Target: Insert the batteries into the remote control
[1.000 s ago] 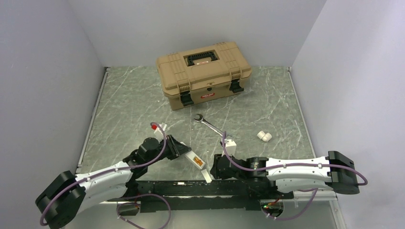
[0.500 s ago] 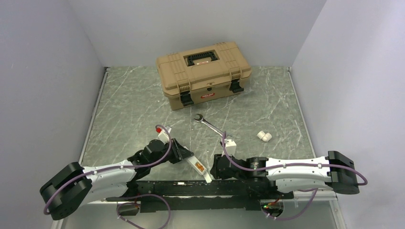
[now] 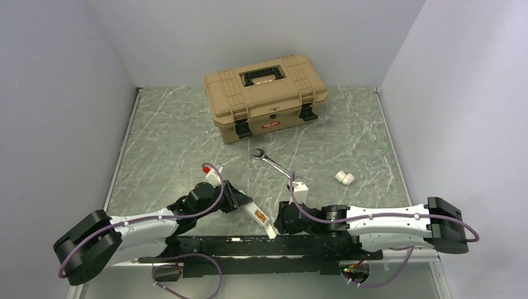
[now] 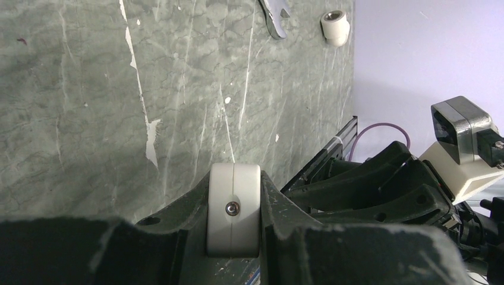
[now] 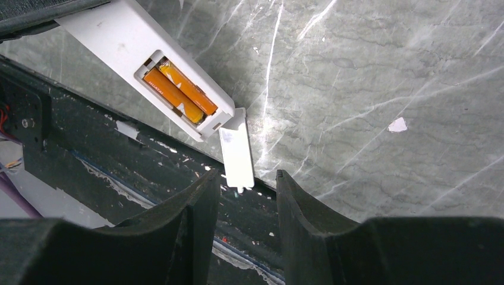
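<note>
Your left hand (image 3: 243, 204) grips the remote (image 5: 122, 37). The cover (image 5: 236, 155) lies just before your right hand (image 5: 246, 179), half open and empty, lengthwise.

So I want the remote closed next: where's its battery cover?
Right wrist view, centre: the cover lies at the table's near edge, at the remote's open end, just ahead of the open right gripper.

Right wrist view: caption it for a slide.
Remote with two orange batteries seated, cover off at its end, right gripper open.
</note>
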Robot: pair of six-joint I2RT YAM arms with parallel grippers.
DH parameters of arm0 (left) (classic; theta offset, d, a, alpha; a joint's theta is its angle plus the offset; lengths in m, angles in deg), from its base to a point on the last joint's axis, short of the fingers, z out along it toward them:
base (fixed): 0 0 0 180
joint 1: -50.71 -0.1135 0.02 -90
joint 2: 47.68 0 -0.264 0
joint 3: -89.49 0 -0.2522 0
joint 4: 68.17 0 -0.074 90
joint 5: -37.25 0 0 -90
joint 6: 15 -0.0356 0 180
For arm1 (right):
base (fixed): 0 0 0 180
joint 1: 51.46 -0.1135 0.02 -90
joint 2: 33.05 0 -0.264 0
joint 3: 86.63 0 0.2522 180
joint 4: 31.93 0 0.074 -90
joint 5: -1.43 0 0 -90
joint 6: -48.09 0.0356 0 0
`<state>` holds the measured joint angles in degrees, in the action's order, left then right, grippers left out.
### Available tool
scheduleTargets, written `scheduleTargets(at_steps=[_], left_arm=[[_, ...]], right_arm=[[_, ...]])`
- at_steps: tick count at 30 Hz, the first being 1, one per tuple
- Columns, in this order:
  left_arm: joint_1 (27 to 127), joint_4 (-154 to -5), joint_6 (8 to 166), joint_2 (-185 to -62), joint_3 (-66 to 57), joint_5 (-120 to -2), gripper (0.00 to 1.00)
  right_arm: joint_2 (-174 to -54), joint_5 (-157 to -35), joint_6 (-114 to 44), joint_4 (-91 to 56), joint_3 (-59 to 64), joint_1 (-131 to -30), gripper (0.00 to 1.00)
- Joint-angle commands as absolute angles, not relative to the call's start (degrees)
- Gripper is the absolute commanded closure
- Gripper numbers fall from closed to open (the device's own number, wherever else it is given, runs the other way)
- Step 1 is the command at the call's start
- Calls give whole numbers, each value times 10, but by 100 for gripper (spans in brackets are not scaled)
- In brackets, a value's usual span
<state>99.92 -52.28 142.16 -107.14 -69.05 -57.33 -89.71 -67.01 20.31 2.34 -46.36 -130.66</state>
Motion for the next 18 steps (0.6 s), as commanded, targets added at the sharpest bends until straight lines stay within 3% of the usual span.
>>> scheduleTargets(at_steps=[1, 18], left_arm=[[1002, -497, 1422, -1065, -690, -561, 100], [1003, -461, 1427, -1098, -705, -563, 100]], right_arm=[[-890, -659, 214, 28, -466, -1305, 58], [-911, -718, 232, -62, -494, -1306, 52]])
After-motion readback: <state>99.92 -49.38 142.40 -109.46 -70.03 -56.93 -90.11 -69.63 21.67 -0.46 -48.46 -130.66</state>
